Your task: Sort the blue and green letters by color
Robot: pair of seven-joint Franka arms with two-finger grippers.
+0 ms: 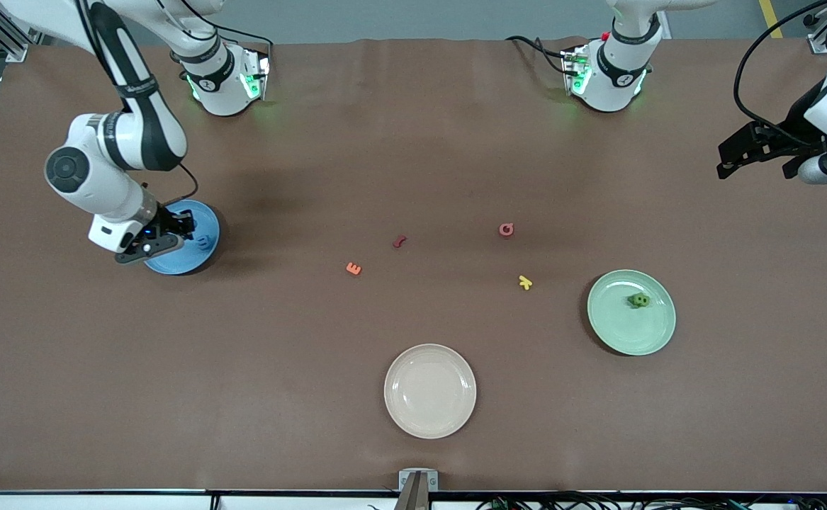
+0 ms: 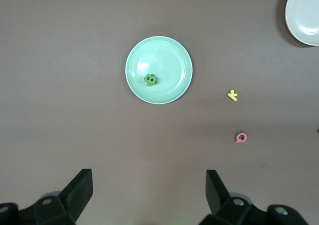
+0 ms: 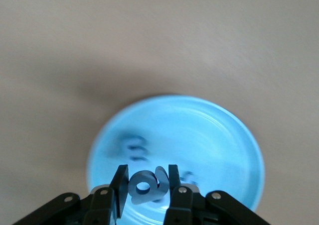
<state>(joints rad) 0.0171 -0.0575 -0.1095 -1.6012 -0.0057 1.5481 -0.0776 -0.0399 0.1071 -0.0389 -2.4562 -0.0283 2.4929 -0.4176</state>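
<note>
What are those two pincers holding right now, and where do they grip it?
The right pincer pinches a blue letter by its two sides, over the blue plate. The left pincer is open and holds nothing.

Blurred blue letters [image 3: 134,150] on the blue plate [image 3: 224,135] are unreadable.

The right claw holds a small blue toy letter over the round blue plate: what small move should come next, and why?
Probably open the right claw and let the small blue toy letter drop. Its fingers are shut on the letter directly over the round blue plate, where another blue letter already lies. The left claw waits open near its end of the table.
</note>
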